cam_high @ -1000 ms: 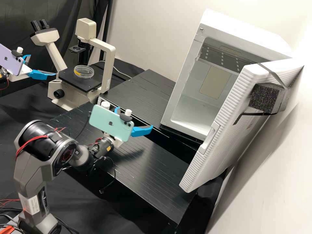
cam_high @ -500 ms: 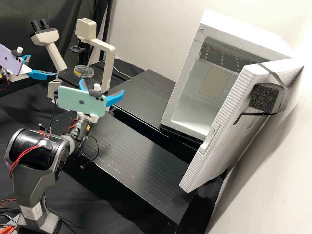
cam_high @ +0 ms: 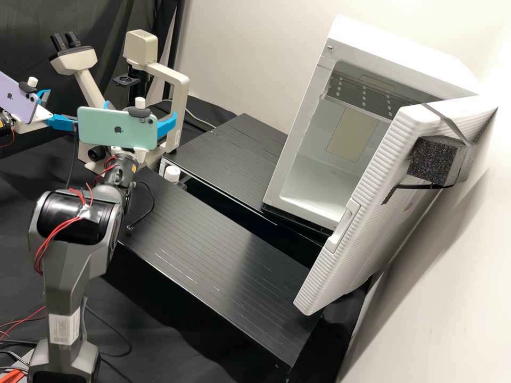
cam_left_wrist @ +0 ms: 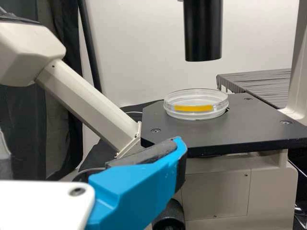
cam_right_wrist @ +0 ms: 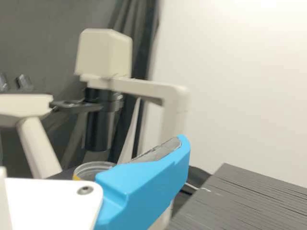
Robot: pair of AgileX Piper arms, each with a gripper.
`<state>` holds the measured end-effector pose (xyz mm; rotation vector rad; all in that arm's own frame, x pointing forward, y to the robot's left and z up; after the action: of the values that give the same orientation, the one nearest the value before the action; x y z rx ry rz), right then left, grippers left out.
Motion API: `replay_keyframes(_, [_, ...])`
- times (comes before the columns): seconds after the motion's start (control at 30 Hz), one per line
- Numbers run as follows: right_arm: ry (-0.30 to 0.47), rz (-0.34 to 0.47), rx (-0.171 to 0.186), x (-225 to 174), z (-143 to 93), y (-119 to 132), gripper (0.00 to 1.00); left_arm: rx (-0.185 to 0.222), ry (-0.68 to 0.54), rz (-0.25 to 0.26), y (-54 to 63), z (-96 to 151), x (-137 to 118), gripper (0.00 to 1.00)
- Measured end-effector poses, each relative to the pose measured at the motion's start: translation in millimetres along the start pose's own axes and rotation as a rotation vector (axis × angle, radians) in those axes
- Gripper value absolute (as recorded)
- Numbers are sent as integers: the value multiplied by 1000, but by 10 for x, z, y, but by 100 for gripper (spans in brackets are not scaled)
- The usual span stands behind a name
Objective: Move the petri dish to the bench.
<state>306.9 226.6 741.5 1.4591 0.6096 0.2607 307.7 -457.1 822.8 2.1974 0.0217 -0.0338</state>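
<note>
petri dish (cam_left_wrist: 195,108) inside stage (cam_left_wrist: 254,125) edge, room beside

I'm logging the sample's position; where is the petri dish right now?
In the left wrist view, the petri dish sits on the microscope's black stage, below the black cylinder.

The high view looks forward and down, well back from the microscope (cam_high: 182,103) and cabinet (cam_high: 394,48). Left wrist view faces the microscope closely, nearly level; right, from farther. Both share the dish (cam_left_wrist: 195,105); all 3, the microscope.
</note>
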Motion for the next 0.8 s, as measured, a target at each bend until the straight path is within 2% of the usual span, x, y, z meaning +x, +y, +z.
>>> replay_keyframes(0.27, [-36,-84,-62,423,-3,-275,100,0,0,0,0,0,0,100])
replay_keyframes(0.37, [-52,-107,-72,571,27,-346,100,0,0,0,0,0,0,100])
replay_keyframes(0.5, [-77,-125,-59,759,62,-395,100,0,0,0,0,0,0,100])
replay_keyframes(0.8, [-103,-110,-48,1110,12,-447,100,0,0,0,0,0,0,100])
